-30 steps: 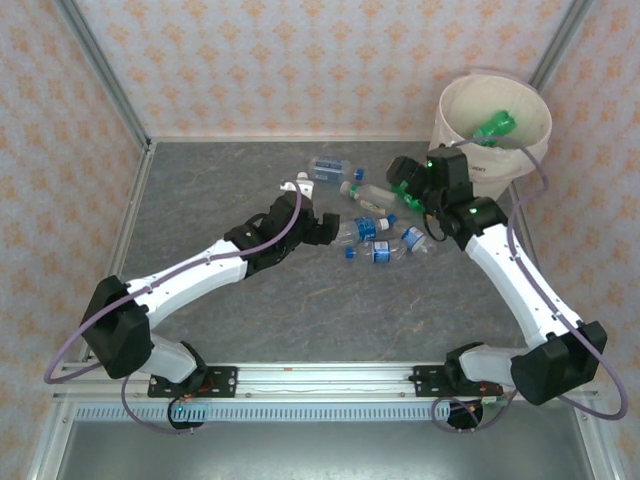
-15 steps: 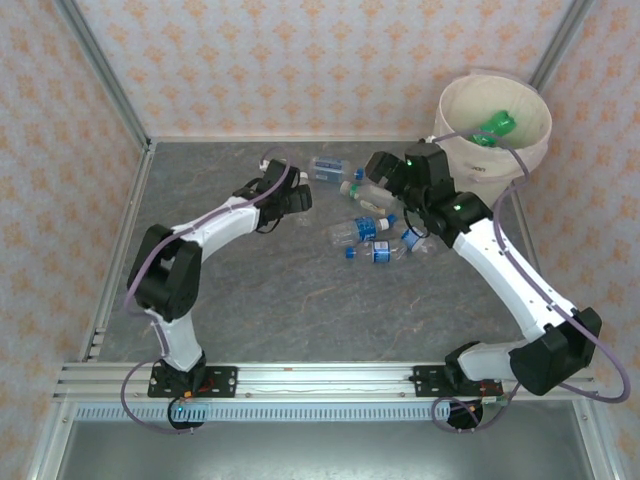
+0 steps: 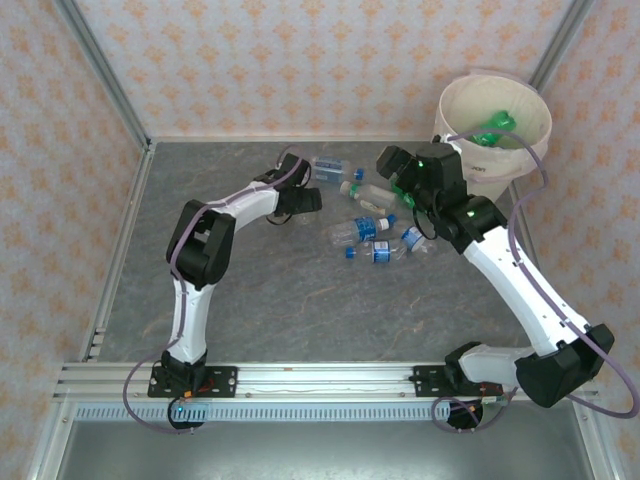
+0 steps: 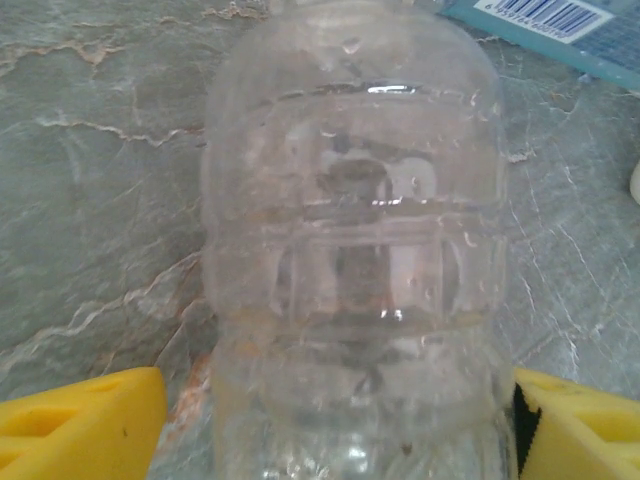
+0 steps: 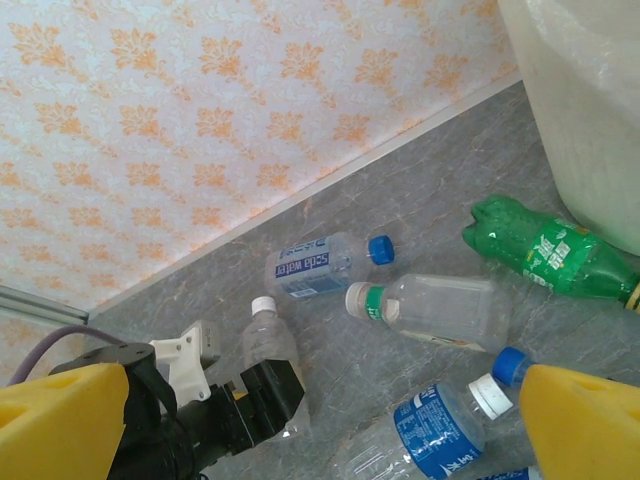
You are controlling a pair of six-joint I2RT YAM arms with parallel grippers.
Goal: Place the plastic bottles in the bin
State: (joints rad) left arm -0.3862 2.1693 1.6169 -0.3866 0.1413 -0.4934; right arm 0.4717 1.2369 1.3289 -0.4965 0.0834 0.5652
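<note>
Several plastic bottles lie on the grey table. My left gripper (image 3: pixel 303 200) is closing on a clear white-capped bottle (image 5: pixel 270 345) that lies flat; its ribbed body (image 4: pixel 350 250) sits between the yellow fingers (image 4: pixel 80 425). My right gripper (image 3: pixel 393 172) hovers open over the pile, holding nothing. Under it lie a blue-capped soda water bottle (image 5: pixel 315 265), a clear bottle with a green band (image 5: pixel 440 310), a green bottle (image 5: pixel 545 255) and a blue-labelled bottle (image 5: pixel 430 440). The cream bin (image 3: pixel 500 172) stands at the back right with a green bottle (image 3: pixel 495 127) inside.
Patterned walls with metal corner posts (image 3: pixel 100 70) close in the table at the back and sides. More blue-capped bottles (image 3: pixel 380 250) lie near the middle. The bin's wall (image 5: pixel 580 100) rises just right of the green bottle.
My left arm has swung toward the back, and its jaws have narrowed around the clear white-capped bottle. The right gripper has barely shifted and stays open.
</note>
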